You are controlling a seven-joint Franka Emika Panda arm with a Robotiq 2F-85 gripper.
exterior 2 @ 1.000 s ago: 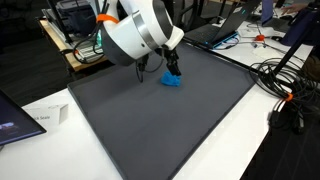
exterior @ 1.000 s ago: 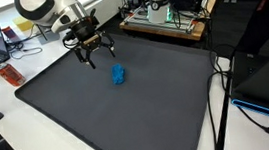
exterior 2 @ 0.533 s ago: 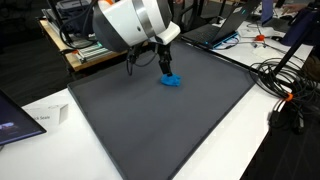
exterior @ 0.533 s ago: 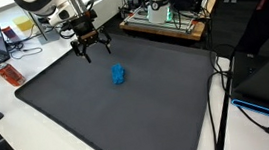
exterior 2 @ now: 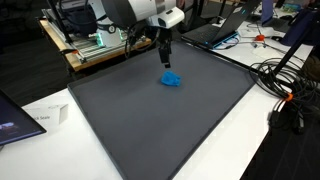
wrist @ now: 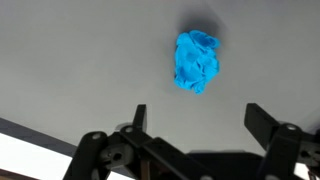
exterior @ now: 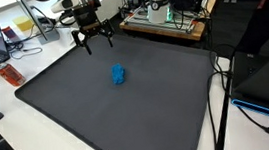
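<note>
blue crumpled cloth (wrist: 197, 62) lies on the dark mat (exterior: 129, 116) on the desk, at 12 o'clock from the gripper (wrist: 198, 118) in the wrist view. it looks soft and light; pinch its bunched middle. its long axis runs 12 to 6. the gripper hangs above, jaws spread wide, holding nothing.

There is one crumpled blue cloth (exterior: 118, 75), one dark grey mat (exterior: 99, 119) and one gripper (exterior: 97, 47) with two jaws.
</note>
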